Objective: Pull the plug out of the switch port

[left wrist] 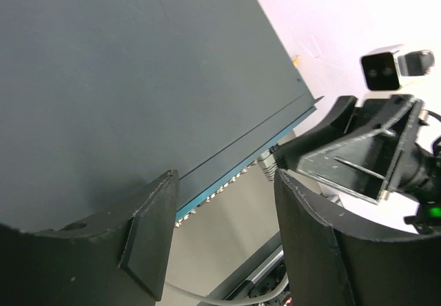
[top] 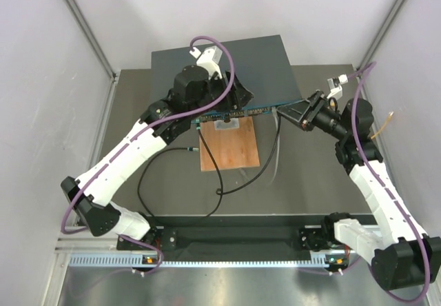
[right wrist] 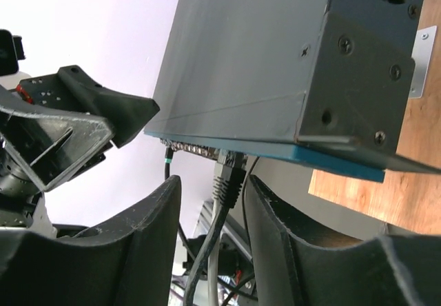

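The switch (top: pixel 227 65) is a wide dark grey box at the back middle, with a teal front strip (right wrist: pixel 275 153) of small sockets. A dark grey plug (right wrist: pixel 229 180) with a ribbed boot sits in a socket near the strip's right end, a light grey cable beside it. My right gripper (right wrist: pixel 212 199) is open, its fingers (right wrist: pixel 275 216) on either side of the plug, seemingly not touching it. In the top view it (top: pixel 284 113) is at the switch's front right corner. My left gripper (left wrist: pixel 224 230) is open and empty over the switch's front edge (top: pixel 238 99).
A brown wooden board (top: pixel 231 147) lies under and in front of the switch. Black and grey cables (top: pixel 275 154) trail from the front strip across the table. Another black plug with a green band (right wrist: pixel 167 160) sits further left. White walls stand on both sides.
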Motion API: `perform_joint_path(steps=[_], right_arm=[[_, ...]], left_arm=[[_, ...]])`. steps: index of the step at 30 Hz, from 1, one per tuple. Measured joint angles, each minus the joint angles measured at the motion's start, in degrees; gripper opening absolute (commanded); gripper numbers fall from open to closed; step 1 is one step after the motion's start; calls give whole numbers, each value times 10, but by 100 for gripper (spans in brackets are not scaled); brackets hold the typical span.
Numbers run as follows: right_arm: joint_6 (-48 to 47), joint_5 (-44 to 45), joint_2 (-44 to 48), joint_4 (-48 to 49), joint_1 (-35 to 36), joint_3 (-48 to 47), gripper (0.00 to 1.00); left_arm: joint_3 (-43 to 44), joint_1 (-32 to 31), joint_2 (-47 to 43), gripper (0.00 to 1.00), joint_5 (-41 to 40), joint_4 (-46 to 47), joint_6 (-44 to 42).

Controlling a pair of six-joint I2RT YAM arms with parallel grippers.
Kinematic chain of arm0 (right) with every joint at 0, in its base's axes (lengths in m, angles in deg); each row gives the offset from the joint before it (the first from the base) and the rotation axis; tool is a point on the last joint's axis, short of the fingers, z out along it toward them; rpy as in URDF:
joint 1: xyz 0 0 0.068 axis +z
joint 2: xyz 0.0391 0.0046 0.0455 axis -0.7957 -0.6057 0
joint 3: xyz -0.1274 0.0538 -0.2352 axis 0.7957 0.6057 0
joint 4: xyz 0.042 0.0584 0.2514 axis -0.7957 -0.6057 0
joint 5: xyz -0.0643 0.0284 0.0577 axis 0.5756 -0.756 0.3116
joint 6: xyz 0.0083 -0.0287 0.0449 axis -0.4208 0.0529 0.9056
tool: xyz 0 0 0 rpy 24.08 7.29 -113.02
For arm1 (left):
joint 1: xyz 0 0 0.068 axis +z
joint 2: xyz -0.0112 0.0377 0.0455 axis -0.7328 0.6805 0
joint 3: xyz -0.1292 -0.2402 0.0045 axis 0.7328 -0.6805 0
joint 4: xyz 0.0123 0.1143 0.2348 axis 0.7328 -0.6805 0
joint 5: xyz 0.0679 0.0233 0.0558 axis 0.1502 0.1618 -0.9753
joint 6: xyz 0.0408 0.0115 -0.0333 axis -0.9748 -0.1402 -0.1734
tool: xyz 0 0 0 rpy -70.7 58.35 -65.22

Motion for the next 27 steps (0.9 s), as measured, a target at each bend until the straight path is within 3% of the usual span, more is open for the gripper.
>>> perform_joint_path(steps=[11,27], right_arm=[[6,17,-13,11,1,3,28],[28,47,-17,32,9,19,26]], left_arm=[[-15,1,0,61,23,21,1],[-40,2,-1,60,32,38,1]])
